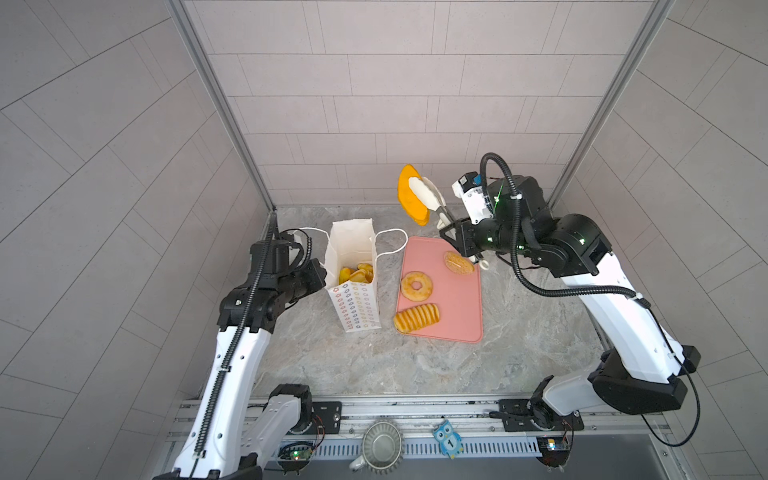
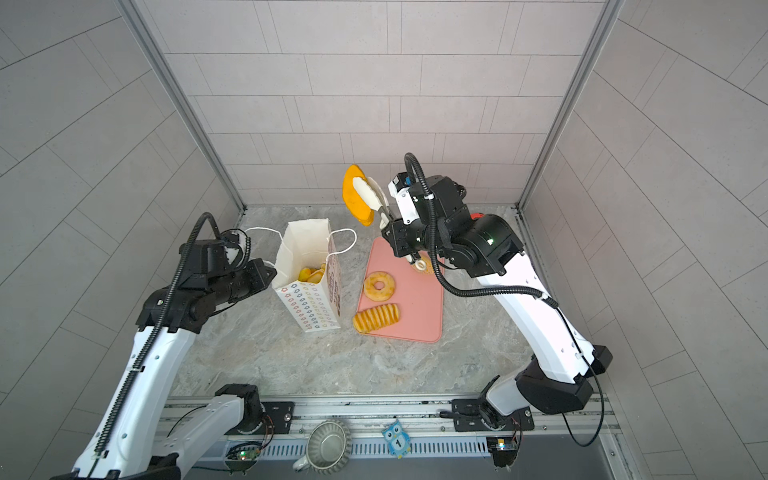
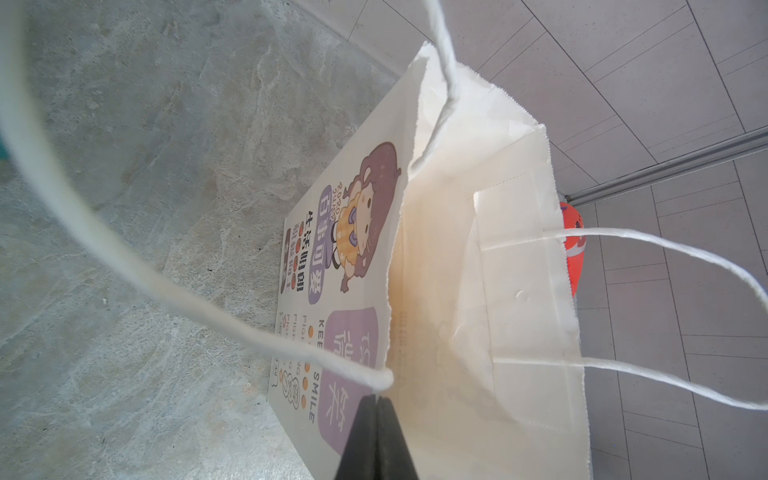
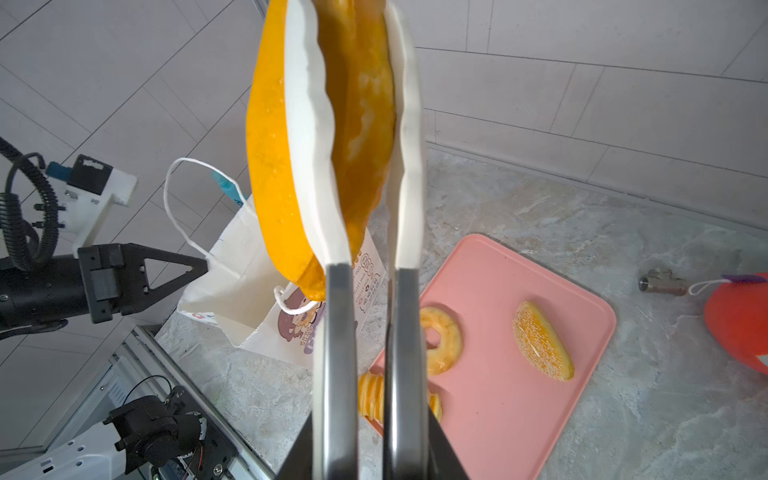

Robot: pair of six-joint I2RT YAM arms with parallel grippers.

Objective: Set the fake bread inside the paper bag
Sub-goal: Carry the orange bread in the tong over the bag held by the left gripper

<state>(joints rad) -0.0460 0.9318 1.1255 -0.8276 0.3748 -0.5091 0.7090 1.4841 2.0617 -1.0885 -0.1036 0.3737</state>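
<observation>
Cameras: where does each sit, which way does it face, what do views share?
Top views: overhead stereo pair above the arm bases, looking down on the table; left arm and right arm show.
Left wrist: behind the left gripper, shut on the paper bag rim, looking across its open top.
Right wrist: behind the right gripper, looking along the tongs clamping a bread; left gripper visible.
Shared: paper bag in all; pink board in top and right wrist views.

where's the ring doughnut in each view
In a top view: ring doughnut just right of centre, on the pink board.
In a top view: at centre, same board.
Left wrist: not in it.
Right wrist: on the board beside the sesame loaf, partly behind the tongs.
Shared landmark: the pink board right of the paper bag.
</observation>
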